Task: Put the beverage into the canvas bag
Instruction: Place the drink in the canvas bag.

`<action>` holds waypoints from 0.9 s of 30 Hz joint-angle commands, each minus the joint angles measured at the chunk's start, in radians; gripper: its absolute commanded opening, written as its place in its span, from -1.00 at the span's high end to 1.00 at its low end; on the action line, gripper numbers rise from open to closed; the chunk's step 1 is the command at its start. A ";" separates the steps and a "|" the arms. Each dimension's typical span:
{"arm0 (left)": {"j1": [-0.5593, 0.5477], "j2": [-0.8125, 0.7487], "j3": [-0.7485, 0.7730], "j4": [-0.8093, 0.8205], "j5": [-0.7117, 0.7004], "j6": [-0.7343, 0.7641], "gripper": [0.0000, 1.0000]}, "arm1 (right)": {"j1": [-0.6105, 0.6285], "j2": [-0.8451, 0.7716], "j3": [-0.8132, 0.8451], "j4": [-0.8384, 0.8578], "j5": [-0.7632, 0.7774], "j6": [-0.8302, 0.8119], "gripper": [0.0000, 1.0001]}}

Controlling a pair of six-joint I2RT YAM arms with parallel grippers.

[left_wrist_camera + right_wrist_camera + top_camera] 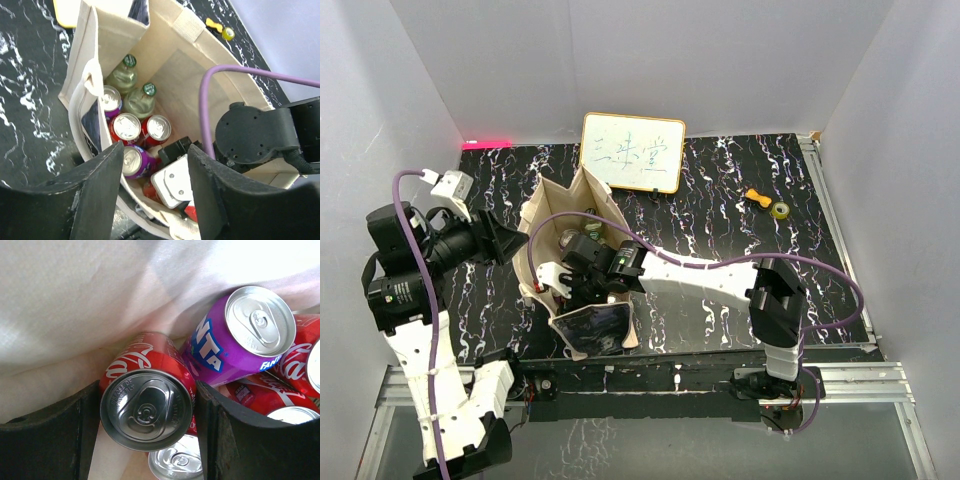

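Since the red cola can (146, 405) sits deep inside the canvas bag (175, 70) — close against the pale cloth wall, with a purple Fanta can (235, 340) just beside it — the release turns on how it lies in the right tool (146, 440). Its long axis runs along the fingers, lid facing back toward the wrist, and both fingers bear on its sides, held partly open around it. The left tool (156, 170) hangs just outside the bag's rim, jaws apart and empty, farther from the can. Letting go and backing straight out along that axis looks the likely move.
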 commanded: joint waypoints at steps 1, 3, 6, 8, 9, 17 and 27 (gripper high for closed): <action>0.007 0.020 -0.025 -0.109 -0.024 -0.047 -0.14 | 0.023 -0.079 -0.030 -0.013 -0.017 -0.007 0.43; 0.007 0.020 -0.062 -0.117 -0.016 -0.056 -0.16 | 0.023 -0.079 -0.030 -0.013 -0.013 -0.012 0.42; 0.007 0.025 -0.112 -0.118 -0.015 -0.074 -0.10 | 0.023 -0.082 -0.033 -0.010 -0.016 -0.022 0.40; 0.007 0.036 -0.123 -0.127 -0.010 -0.083 0.01 | 0.023 -0.082 -0.035 -0.004 -0.013 -0.024 0.40; 0.007 0.041 -0.128 -0.132 -0.012 -0.082 0.08 | 0.022 -0.080 -0.035 -0.003 -0.012 -0.024 0.39; 0.007 0.047 -0.179 -0.114 0.037 -0.102 0.87 | 0.024 -0.074 -0.026 0.003 0.001 -0.035 0.39; 0.007 0.096 -0.055 -0.042 0.267 -0.221 1.00 | 0.024 -0.054 -0.003 0.008 -0.024 -0.083 0.31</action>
